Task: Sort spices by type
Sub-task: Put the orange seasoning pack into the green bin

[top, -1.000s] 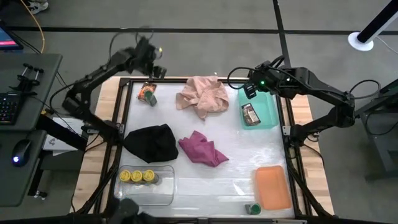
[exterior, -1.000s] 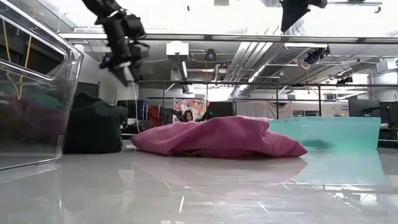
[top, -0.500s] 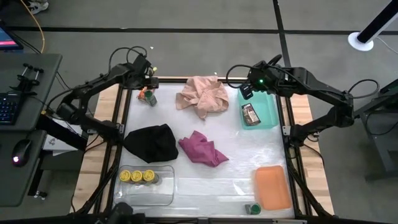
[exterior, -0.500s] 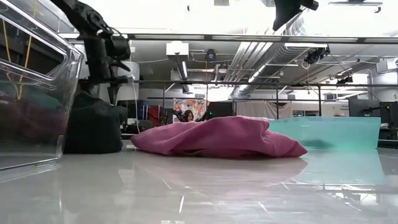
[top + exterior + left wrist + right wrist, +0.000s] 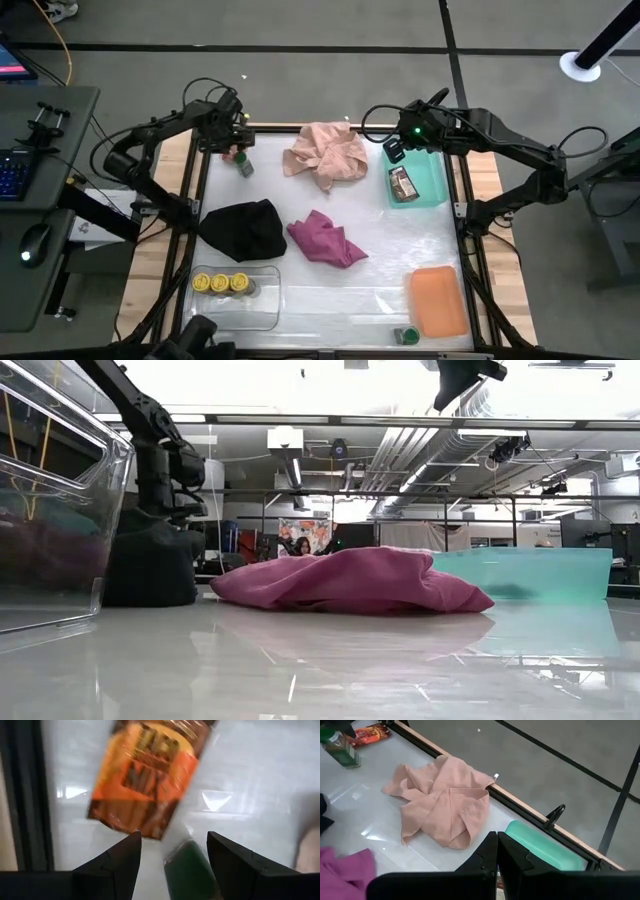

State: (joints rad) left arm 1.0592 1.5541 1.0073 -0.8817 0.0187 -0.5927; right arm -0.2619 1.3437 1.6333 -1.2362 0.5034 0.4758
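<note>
The left gripper [image 5: 170, 852] hung with jaws spread just above the orange-red packet [image 5: 145, 775] and a green-lidded jar [image 5: 189, 870], both left of the pink cloth [image 5: 326, 153]. The right gripper [image 5: 497, 851], fingers pressed together, hovered right of that cloth, over the teal tray [image 5: 434, 176] holding the brown packet [image 5: 402, 183].

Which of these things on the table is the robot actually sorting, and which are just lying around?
Being sorted:
- three yellow-lidded jars in the clear tray
- green-lidded jar beside the orange tray
- green-lidded jar and orange-red packet under the left gripper
- dark brown packet in the teal tray

Lying about:
- pink cloth
- magenta cloth
- black cloth
</note>
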